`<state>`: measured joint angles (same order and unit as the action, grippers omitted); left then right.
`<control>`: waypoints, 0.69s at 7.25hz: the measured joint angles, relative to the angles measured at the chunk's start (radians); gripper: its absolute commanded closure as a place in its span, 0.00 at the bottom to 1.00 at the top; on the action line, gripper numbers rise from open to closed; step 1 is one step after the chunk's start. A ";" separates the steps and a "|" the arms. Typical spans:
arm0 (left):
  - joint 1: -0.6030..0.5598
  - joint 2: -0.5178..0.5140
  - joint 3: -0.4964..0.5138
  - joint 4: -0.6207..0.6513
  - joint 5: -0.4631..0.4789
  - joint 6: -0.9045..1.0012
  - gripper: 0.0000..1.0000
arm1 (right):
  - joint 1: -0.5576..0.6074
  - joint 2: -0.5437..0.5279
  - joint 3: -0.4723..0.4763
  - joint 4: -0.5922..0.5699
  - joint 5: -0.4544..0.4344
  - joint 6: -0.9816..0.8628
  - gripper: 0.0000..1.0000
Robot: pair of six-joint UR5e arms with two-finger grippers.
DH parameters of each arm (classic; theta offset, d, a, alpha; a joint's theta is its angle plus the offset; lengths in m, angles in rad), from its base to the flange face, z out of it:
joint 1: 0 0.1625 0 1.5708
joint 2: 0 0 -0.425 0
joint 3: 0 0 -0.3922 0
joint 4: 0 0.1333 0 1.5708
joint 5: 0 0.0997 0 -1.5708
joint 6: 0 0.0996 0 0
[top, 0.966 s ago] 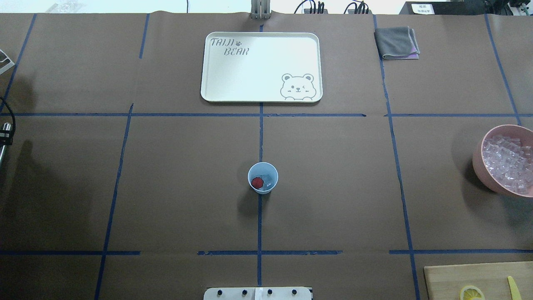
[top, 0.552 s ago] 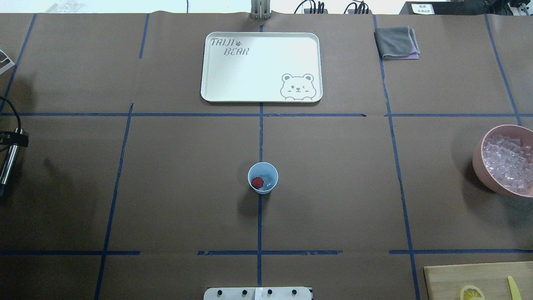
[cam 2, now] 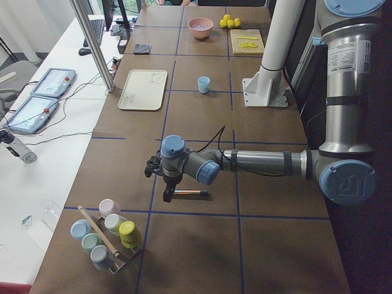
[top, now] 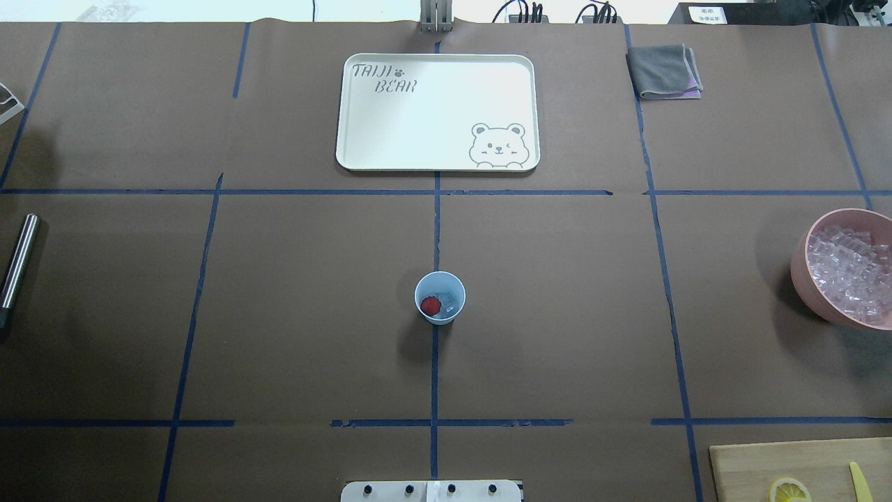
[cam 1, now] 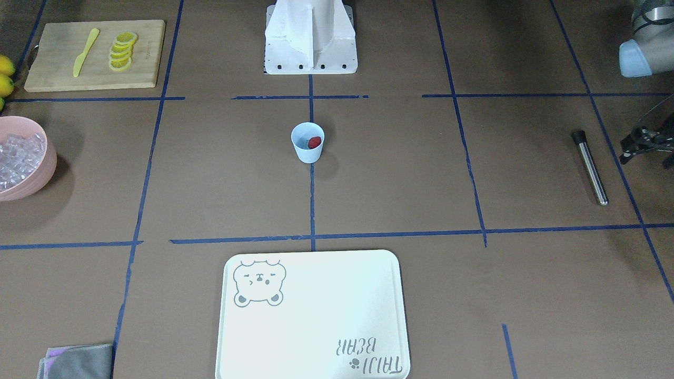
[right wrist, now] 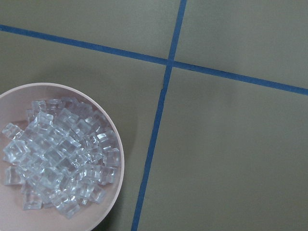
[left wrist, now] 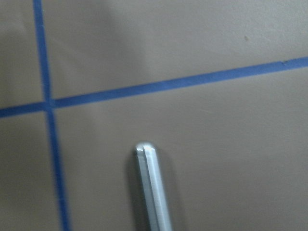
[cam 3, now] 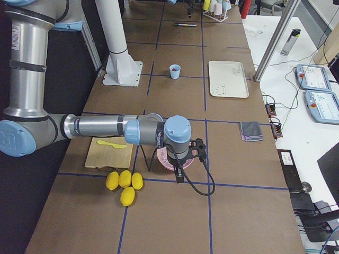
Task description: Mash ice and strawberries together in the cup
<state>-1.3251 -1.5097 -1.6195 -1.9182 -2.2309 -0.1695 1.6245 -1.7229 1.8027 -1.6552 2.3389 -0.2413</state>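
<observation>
The pale blue cup (top: 440,298) stands upright at the table's middle, also in the front view (cam 1: 307,142). It holds a red strawberry (top: 431,305) and a few clear ice cubes (top: 450,300). A metal rod (top: 17,261) lies flat on the table at the left edge, also in the front view (cam 1: 590,167); its rounded end shows in the left wrist view (left wrist: 150,183). My left gripper (cam 1: 646,150) hangs open and empty, raised and apart from the rod. My right gripper (cam 3: 180,172) hovers over the pink bowl; I cannot tell whether it is open or shut.
The pink bowl (top: 801,272) of ice (top: 847,272) sits at the right edge. A white bear tray (top: 390,139) is at the back middle, a grey cloth (top: 664,71) at the back right. A cutting board (cam 1: 58,79) with lemon slices (cam 1: 122,51) and a yellow knife (cam 1: 86,51) sits near the base.
The rod, held by my left gripper at the table's left edge, now lies free on the table. The left gripper has let go and left the overhead view.
</observation>
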 measured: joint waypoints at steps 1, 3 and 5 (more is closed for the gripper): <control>-0.072 -0.021 -0.028 0.147 -0.016 0.115 0.00 | 0.000 0.001 0.000 0.000 0.000 -0.001 0.01; -0.208 -0.068 -0.051 0.391 -0.097 0.254 0.00 | 0.000 0.003 0.000 0.000 0.000 -0.001 0.01; -0.310 -0.035 -0.059 0.455 -0.167 0.287 0.00 | 0.000 0.003 0.000 0.000 -0.001 -0.001 0.01</control>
<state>-1.6350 -1.5445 -1.6787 -1.4631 -2.3976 0.1171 1.6245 -1.7197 1.8025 -1.6552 2.3380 -0.2424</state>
